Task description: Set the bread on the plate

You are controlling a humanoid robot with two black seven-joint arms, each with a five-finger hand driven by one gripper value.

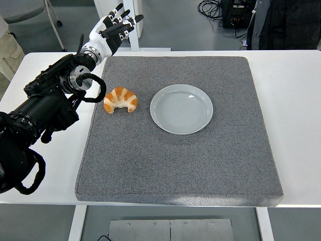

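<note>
Bread, here a golden-brown crescent-shaped croissant (pixel 121 99), lies untouched on the left part of a grey felt-like square mat (pixel 175 165), and the account starts from the left hand (pixel 114 27), which is well apart from it, raised beyond the mat's far left corner over the far edge of the white desk (pixel 296 100). That white-and-black five-fingered hand holds nothing; its fingers (pixel 118 10) are spread loosely and point up and away from the robot, released rather than clenched. Behind the hand a silver wrist joint leads down into the bulky black left arm (pixel 45 108), which comes in from the picture's left edge and crosses the bare strip of desk beside the mat, with a black cable loop at its wrist end just beside the croissant's left tip; whether the loop touches the pastry cannot be told. The croissant's curved back faces the far side and its two tips point toward the near edge. Just to its right, apart from it by a small gap of mat, sits a round pale grey-blue ceramic plate (pixel 159 118), flat on the mat near its middle. Beyond the desk, grey floor, a dark garment on a person (pixel 283 22) at the top right and tangled black cables (pixel 210 7) show.
</note>
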